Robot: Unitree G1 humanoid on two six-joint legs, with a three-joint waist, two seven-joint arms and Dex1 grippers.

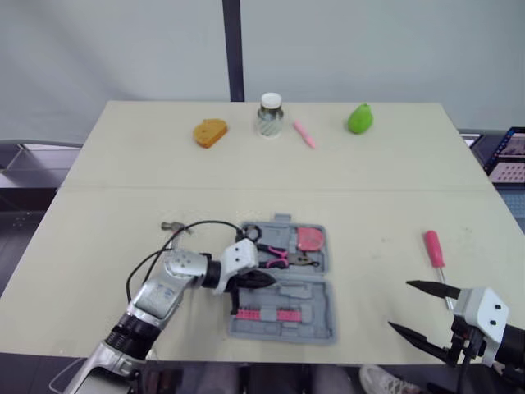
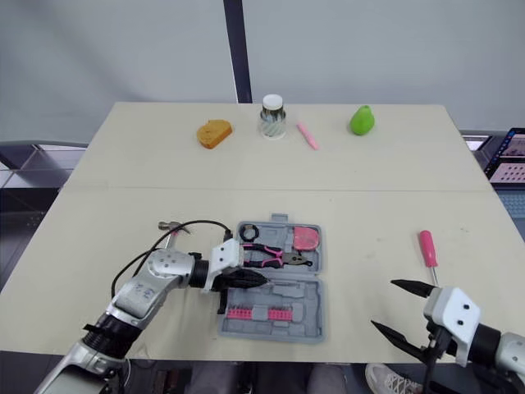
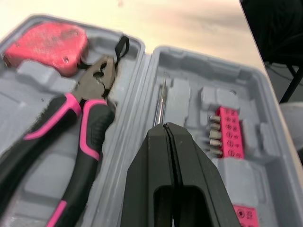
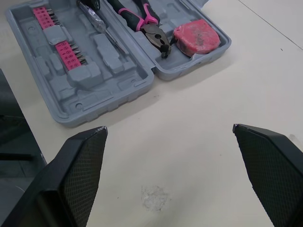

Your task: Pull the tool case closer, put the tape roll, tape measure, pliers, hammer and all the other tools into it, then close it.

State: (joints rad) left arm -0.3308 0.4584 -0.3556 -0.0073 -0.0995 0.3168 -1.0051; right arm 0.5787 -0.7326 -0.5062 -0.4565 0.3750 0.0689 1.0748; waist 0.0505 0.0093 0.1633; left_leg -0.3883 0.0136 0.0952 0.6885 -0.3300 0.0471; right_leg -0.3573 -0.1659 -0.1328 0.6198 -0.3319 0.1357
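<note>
next thing, as i judge it: pink-handled screwdriver (image 1: 433, 249), loose on the desk toward the right edge, in the front half, well apart from the tool case (image 1: 320, 324).
its long axis: roughly front to back with a slight slant, pink grip toward the far edge, bare metal shaft toward the front edge.
way from the claw: just ahead of the right gripper (image 1: 401, 305), with the shaft end near it.
nearer arm: the right one, plainly; the left arm is on the other side of the case.
right claw: spread wide, nothing in it, low by the front edge near the right corner.
look of the thing: slim, round grip, thin steel shaft; likely to roll if nudged.
tool case: grey, open flat near the front edge, a little left of centre; pliers (image 1: 283, 257), tape measure (image 1: 309, 238) and tape roll (image 2: 248, 232) in the far half, pink bits (image 1: 267, 314) and a thin screwdriver (image 4: 106, 30) in the near half.
left claw: left gripper (image 1: 269, 279) pressed together over the thin screwdriver's handle end; whether it pinches anything, i cannot tell.
hammer (image 1: 174, 228): on the desk left of the case, partly behind the left forearm.
</note>
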